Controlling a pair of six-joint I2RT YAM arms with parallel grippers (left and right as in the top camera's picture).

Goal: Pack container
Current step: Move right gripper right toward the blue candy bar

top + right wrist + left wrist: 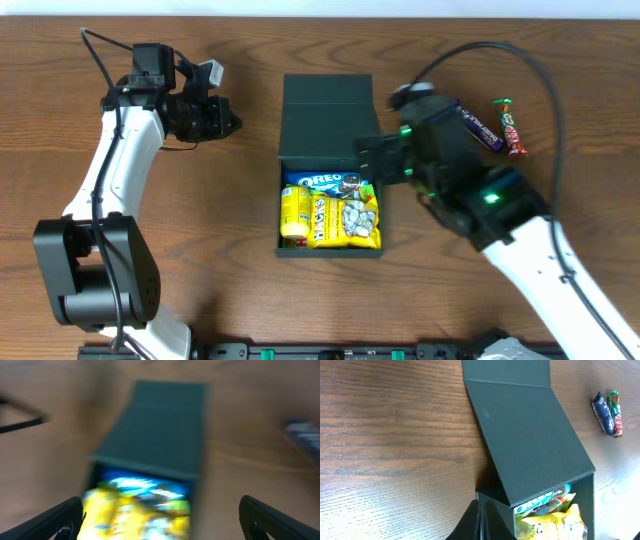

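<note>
Two arms flank the container at the middle of the table, its lid folded fully back. Right gripper hovers at its right wall, fingers spread wide; left gripper, fingers pressed together, sits apart to the left. Snack packets fill the box. Two candy bars lie far right.

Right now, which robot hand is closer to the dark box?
Right. The right gripper is right up at the container's right edge. The left gripper sits off to the container's left, with bare table between them.
</note>
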